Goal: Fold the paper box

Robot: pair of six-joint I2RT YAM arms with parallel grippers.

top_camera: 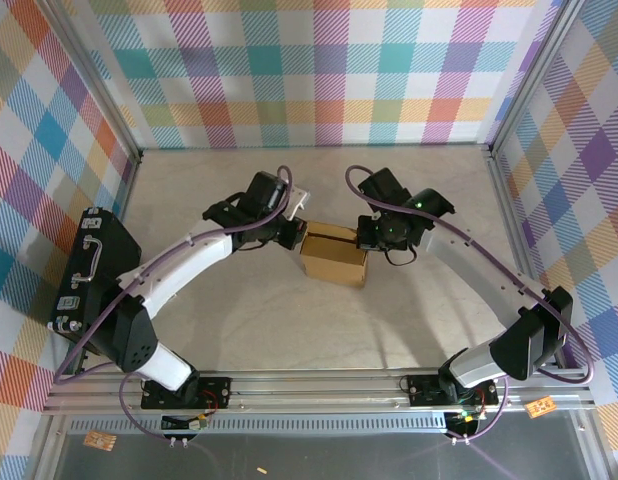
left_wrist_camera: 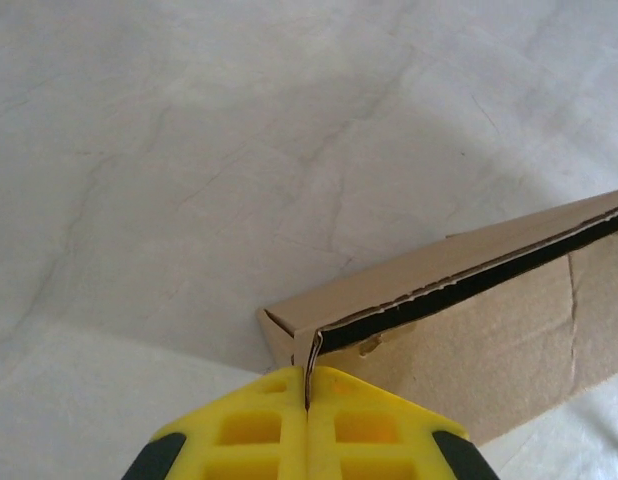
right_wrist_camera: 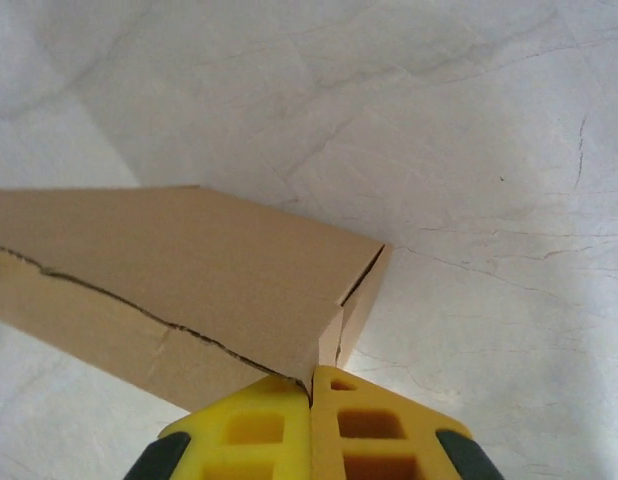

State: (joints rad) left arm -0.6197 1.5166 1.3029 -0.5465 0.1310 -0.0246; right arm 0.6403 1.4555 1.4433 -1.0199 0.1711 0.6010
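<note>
The brown paper box is held up between both arms near the table's middle, partly folded into a squarish shape. My left gripper is shut on the box's left corner edge; in the left wrist view its yellow fingers pinch a thin cardboard flap of the box, whose dark seam gapes open. My right gripper is shut on the box's right corner; the right wrist view shows its yellow fingers clamped on the box where two panels meet at a slit.
A black hard case with a handle lies along the left wall. The pale marbled tabletop stretches in front of the box. Checked walls enclose the back and sides.
</note>
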